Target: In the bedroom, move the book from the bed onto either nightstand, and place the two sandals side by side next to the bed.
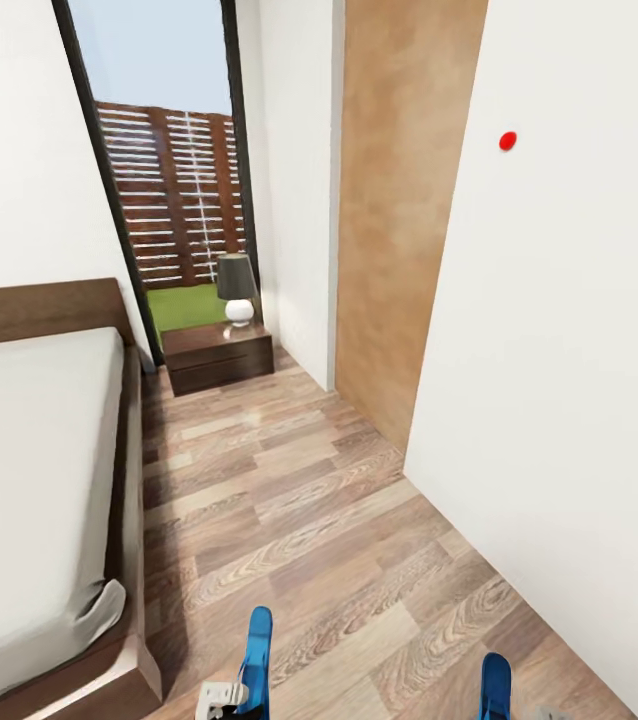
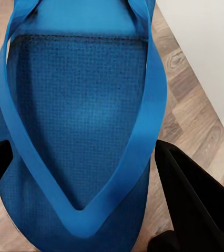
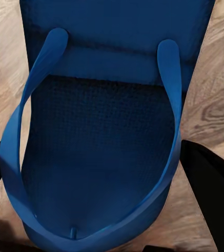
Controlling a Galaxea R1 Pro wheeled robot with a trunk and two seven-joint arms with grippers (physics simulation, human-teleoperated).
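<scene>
the left gripper [image 2: 83, 173] has its dark fingers [image 2: 196, 199] standing on either side of a blue sandal [image 2: 75, 121], clamped on its edges, with the thong strap running in a v between them and the wood floor [image 2: 196, 105] behind. the right gripper [image 3: 101, 178] is the same story, its black fingers [image 3: 212, 184] pinching the other sandal [image 3: 101, 131] from both sides, the strap looping over the textured sole. from the head view both flip-flops are held up on edge at the bottom of the frame, the left one [image 1: 256, 650] above a bit of white gripper body, the right one [image 1: 495, 685] well apart from it, both over the light plank floor [image 1: 299, 500]. the bed [image 1: 29, 480] lies along the left, pale grey mattress on a dark wooden frame with the headboard against the far wall; i can't see a book on the part of the mattress that shows. past the bed's head a dark nightstand [image 1: 219, 358] stands on the floor with a small lamp [image 1: 236, 288] on top, white base and grey shade, in front of a tall dark-framed window [image 1: 169, 170] showing a slatted fence and grass. a brown wooden door [image 1: 399, 200] sits in the white wall [image 1: 559, 400] on the right, which carries a small red dot [image 1: 507, 141].
</scene>
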